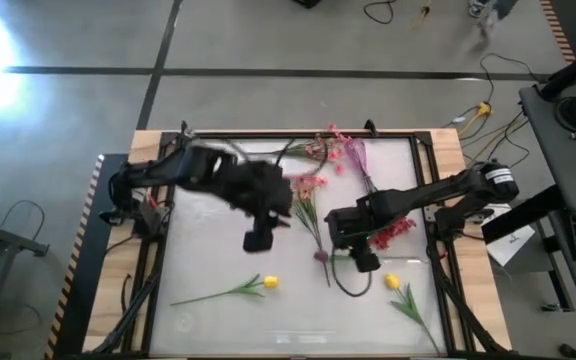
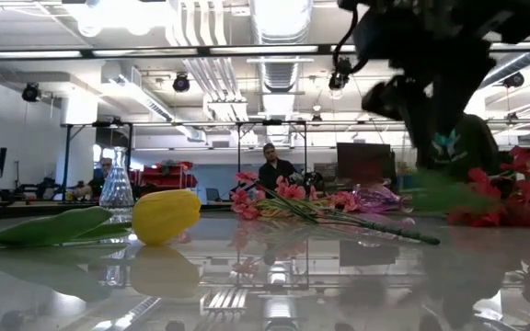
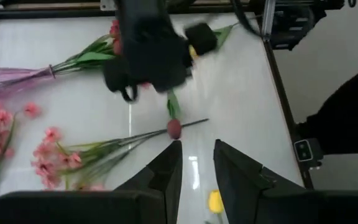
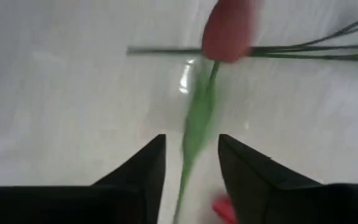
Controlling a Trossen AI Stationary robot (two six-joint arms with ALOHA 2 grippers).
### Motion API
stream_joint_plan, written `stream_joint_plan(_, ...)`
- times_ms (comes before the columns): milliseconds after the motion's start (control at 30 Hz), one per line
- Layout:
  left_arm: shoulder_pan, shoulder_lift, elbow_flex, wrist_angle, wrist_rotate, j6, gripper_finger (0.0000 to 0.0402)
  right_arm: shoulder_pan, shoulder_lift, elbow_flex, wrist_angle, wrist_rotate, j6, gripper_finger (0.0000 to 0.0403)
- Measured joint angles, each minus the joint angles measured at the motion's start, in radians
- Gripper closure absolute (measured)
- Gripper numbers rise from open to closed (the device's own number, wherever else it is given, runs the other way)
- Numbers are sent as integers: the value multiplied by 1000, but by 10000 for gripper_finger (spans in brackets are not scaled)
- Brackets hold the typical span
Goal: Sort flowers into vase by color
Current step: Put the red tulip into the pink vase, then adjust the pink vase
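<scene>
**Right gripper over the maroon bud's stem**

The maroon bud (image 4: 229,31) lies mid-worktop across the pink spray's (image 1: 306,190) thin stems, its green stem (image 4: 196,127) running between my right gripper's (image 4: 191,168) parted fingers, untouched. My left gripper (image 3: 196,168) hovers beside the spray, fingers narrowly apart, empty. Two yellow tulips (image 1: 271,283) lie near the front edge; the red spray (image 1: 396,231) toward the right edge.

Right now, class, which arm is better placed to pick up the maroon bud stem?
Right. Its gripper hangs over the maroon bud stem, open fingers straddling it. The left gripper hovers farther away.
</scene>
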Motion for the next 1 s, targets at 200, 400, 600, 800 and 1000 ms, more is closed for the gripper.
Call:
stream_joint_plan(200, -181, 3, -6, 0, -220, -181, 323, -14, -54, 62, -239, 252, -424, 222)
stream_joint_plan(400, -349, 5, -89, 4, -450, -348, 323, -118, -103, 1, -263, 458, -884, 216)
stream_joint_plan(600, -416, -17, -275, 8, -549, -460, 322, -293, -99, -91, -253, 631, -1201, 217)
stream_joint_plan(800, -394, -132, -591, 211, -541, -424, 322, -485, -71, -172, -71, 702, -1452, 231)
stream_joint_plan(1000, -331, -284, -997, 633, -486, -362, 322, -595, -56, -180, 92, 614, -1689, 238)
